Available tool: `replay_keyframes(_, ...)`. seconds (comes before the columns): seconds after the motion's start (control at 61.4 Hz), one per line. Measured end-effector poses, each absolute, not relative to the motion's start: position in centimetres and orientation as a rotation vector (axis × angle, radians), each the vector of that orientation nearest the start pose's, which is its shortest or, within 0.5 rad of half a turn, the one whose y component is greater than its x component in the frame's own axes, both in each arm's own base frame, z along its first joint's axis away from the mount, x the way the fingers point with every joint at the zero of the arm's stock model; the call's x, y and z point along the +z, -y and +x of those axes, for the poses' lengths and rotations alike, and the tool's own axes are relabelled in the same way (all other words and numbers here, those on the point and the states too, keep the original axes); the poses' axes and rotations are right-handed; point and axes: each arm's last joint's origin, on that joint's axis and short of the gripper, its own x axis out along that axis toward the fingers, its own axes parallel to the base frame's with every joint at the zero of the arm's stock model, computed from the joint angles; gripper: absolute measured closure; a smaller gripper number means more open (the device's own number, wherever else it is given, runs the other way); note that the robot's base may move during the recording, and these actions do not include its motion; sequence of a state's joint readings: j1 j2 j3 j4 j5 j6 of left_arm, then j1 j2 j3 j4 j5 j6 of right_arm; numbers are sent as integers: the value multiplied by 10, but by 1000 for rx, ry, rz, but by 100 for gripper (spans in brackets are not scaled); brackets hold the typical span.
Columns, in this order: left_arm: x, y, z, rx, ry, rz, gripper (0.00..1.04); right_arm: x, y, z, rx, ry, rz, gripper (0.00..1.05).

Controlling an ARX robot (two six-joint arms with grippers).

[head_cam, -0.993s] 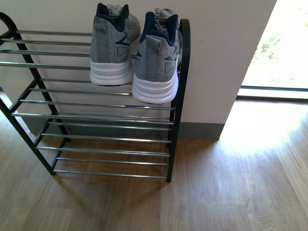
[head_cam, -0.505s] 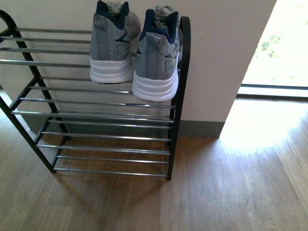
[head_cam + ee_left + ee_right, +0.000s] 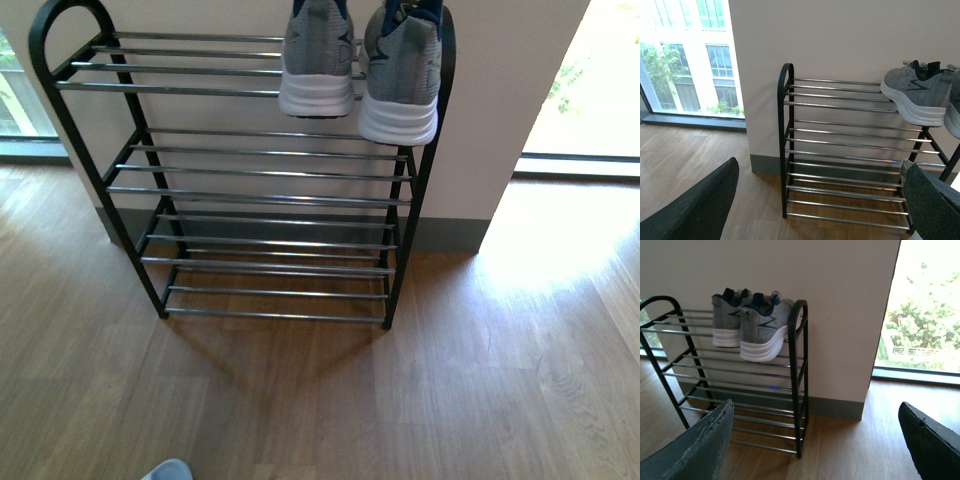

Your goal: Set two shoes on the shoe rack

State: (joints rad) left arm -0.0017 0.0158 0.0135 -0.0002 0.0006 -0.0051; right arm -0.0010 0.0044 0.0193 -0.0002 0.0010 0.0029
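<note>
Both sneakers (image 3: 317,60) are sitting side by side at the right end of the top tier of the rack (image 3: 260,199), toes pointing to the wall (image 3: 490,100) and heels hanging out over the front, so I'd say you're basically wrapping up. Your left gripper (image 3: 821,167) and right gripper (image 3: 816,407) are both hanging spread wide, gripping nothing, well apart from the rack. If you're moving in, be going slow and straight, since those overhanging heels are looking easy to clip.
</note>
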Motion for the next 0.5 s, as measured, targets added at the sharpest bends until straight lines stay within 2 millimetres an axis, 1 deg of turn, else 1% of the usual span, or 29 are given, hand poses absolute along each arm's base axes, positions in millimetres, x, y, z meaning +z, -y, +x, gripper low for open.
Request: replay_keyframes(0.505,167,0,98,-2,-2,-5,9,170,0,97,-1,15,3,9)
